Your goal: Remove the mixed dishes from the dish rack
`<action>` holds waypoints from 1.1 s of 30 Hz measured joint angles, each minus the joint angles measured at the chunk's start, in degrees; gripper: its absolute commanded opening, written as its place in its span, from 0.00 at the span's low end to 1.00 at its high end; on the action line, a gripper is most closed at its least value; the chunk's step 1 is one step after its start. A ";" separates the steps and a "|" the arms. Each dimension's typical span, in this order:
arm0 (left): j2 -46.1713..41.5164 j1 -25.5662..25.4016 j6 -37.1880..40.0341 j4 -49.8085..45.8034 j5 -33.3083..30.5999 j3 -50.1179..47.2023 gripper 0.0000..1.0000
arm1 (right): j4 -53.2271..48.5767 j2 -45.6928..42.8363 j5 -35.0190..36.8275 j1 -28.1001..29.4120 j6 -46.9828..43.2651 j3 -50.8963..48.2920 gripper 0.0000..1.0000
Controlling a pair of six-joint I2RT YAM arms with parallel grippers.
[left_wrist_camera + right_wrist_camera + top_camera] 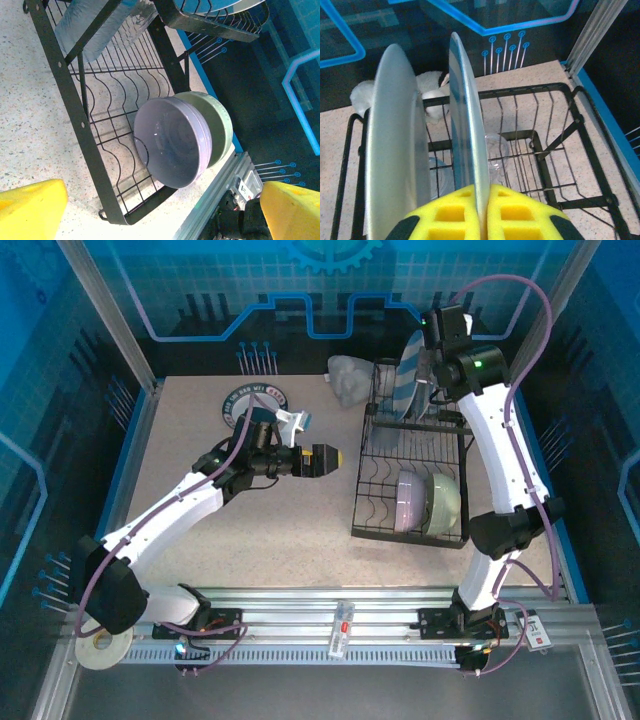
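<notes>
round table sticker, lettering too small to read

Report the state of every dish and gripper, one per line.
pinched plate, upright in dish rack
other plate, upright, untouched
right gripper, shut on pinched plate
left gripper, open, empty
lavender bowl, on edge, nested in pale green bowl

The top external camera sits above and behind the arm bases; from far off you look down on the whole table and the dish rack. The left wrist camera faces forward past the left gripper, close to the rack's lower tier. The right wrist camera looks along the right gripper, very near the plate ahead. All views share the rack.
</notes>
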 measured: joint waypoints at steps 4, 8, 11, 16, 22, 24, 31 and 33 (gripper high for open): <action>-0.02 0.09 -0.07 0.00 0.02 0.00 0.99 | -0.17 -0.07 2.14 0.00 -0.02 0.48 0.00; 0.00 0.09 -0.04 0.00 0.02 0.00 0.99 | 0.13 -0.17 3.72 0.00 -0.42 0.72 0.00; -0.02 0.09 -0.07 -0.02 0.00 0.00 0.99 | 0.68 -0.22 4.79 0.00 -0.90 1.05 0.00; -0.02 0.09 -0.04 -0.02 0.02 0.00 0.99 | 1.07 -0.63 5.92 0.00 -1.92 1.16 0.00; -0.09 0.09 -0.04 -0.04 0.00 0.00 0.99 | 1.11 -1.68 6.88 -0.07 -2.67 1.16 0.00; -0.24 0.09 -0.04 -0.11 0.00 0.00 0.99 | 1.09 -2.34 7.34 -0.33 -2.99 1.16 0.00; -0.66 0.09 -0.09 -0.20 0.02 0.00 0.99 | 2.12 -8.87 8.28 -1.81 -3.19 -3.80 0.00; -0.66 0.09 -0.28 -0.17 0.13 0.00 0.99 | 2.32 -11.23 8.31 -2.58 -3.19 -5.42 0.00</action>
